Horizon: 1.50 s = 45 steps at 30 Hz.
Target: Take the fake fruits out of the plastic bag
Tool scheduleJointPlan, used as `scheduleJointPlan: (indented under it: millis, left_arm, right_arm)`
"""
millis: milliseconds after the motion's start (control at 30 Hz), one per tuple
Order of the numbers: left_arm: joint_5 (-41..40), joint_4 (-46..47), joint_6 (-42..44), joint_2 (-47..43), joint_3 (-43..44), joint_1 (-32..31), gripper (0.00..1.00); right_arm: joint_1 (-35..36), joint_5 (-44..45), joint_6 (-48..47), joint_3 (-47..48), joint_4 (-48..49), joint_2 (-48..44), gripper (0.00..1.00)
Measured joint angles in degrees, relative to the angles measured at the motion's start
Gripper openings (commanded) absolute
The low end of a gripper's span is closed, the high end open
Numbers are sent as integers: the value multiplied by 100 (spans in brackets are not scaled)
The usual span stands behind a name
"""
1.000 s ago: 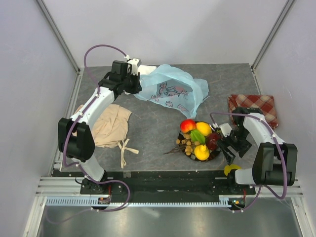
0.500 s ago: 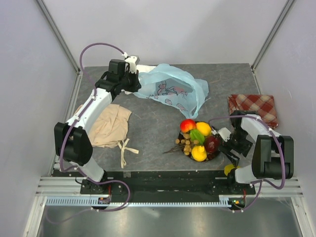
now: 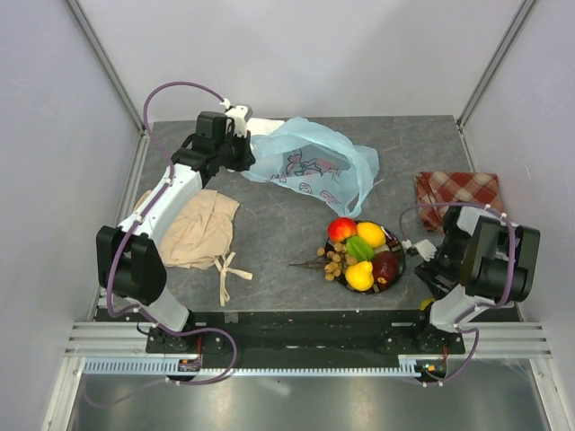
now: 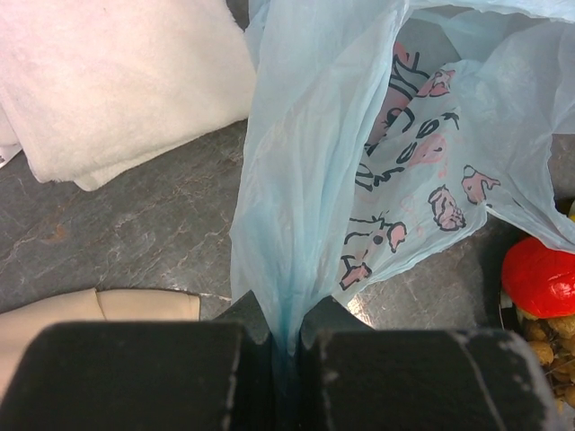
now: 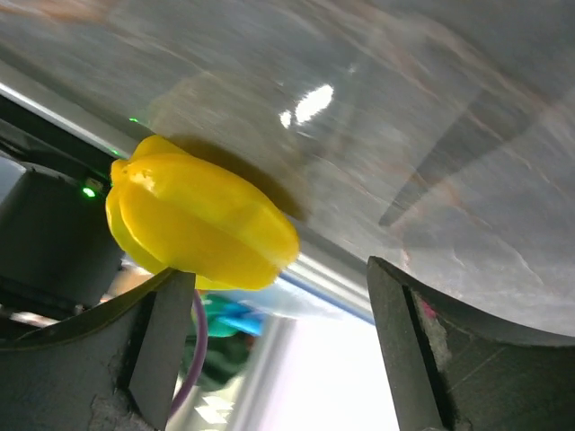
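The light-blue plastic bag [image 3: 310, 166] lies at the back of the table with its mouth toward the fruits. My left gripper [image 3: 235, 149] is shut on a bunched edge of the plastic bag [image 4: 314, 180], pinched between its fingers [image 4: 225, 377]. The fake fruits sit piled on a dark plate [image 3: 396, 254]: red apple [image 3: 340, 229], lemon [image 3: 370, 233], green piece [image 3: 359, 247], dark-red piece [image 3: 385, 266], pear [image 3: 360, 276] and berry cluster [image 3: 334, 262]. A ridged yellow fruit [image 5: 198, 224] lies at the table's front edge, just above my open right gripper [image 5: 278, 350], close to its left finger [image 5: 162, 341].
A folded white cloth [image 4: 117, 81] lies behind the bag. A beige cloth [image 3: 202, 229] is spread at the left. A red checked cloth [image 3: 460, 193] sits at the right. The metal rail of the table front runs right beneath the ridged yellow fruit [image 3: 426, 303].
My right arm has drawn back toward its base and now points its gripper at the yellow fruit by the front edge. The left gripper, still shut on the bag, has barely moved.
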Motion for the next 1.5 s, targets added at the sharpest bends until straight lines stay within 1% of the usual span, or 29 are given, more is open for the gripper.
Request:
scheduleJointPlan:
  millis: [133,267,300,400,467,533,667,733,833,933,967,1000,1067,1100,1167,1233,1300,1333,1400,1433,1500]
  left_arm:
    - [13,11,-2,0,0,0,2]
    - [35,11,-2,0,0,0,2]
    - [37,13,-2,0,0,0,2]
    - [42,11,-2,0,0,0,2]
    - [48,11,-2,0,0,0,2]
    - [52,13,0,0,0,0,2]
    - [83,0,0,0,0,0,2]
    - [125,-13,2,0,0,0,2]
    - [170,-39,13,2,2,0,2]
    - [190,-79,52,13,39,0,2]
    - [190,-79,68,17,55,0,2]
    - [192,-79,81,24,70,0,2]
    - [190,-81,94,33,98,2,2]
    - [192,-83,127,42,111,0,2]
    - [192,-116,181,68,144,0,2]
    - [192,-160,251,94,168,0,2]
    - [190,-197,310,109,170,0,2]
    - [190,-227,339,111,170,0,2]
    - [190,-262,376,111,173,0,2]
    - [192,-273,387,111,173,0,2]
    - [197,-306,389,109,170,0,2]
  right_arm:
    - [-896,223,39,732,-208,726,80]
    - [-1178,293,109,1679,-254,1156,80]
    - [-1178,221,157,1858,-136,1207,80]
    - [-1152,-142,339,2406,796,1429,81]
    - [-1141,-367,369,2476,1158,1449,82]
    - [-1145,-584,315,2387,1239,1377,83]
    - [-1259,-973,-17,1991,1113,890,84]
    - [-1388,-1178,-216,1980,951,664,84]
    - [-1681,-1440,-901,2162,507,409,87]
    - [-1926,-1484,-2081,2214,-9,-35,94]
    - [-1998,-1460,-2688,2055,-87,-439,96]
    - [-2076,-1443,-2962,1974,-168,-645,98]
    - [-2247,-1360,-3960,1532,-319,-1419,98]
    - [-2310,-1294,-4319,1307,-459,-1722,98]
    - [-2363,-1250,-4636,1078,-778,-1904,98]
    - [-2304,-1331,-4524,1102,-907,-1661,98]
    - [-2267,-1475,-4094,1196,-890,-1255,98]
    - [-2267,-1541,-3751,1250,-844,-1095,98]
    - [-2267,-1668,-3084,1307,-765,-1058,98]
    - [-2262,-1711,-2721,1340,-767,-1141,98]
    - [-2144,-1674,-1709,1362,-763,-1434,98]
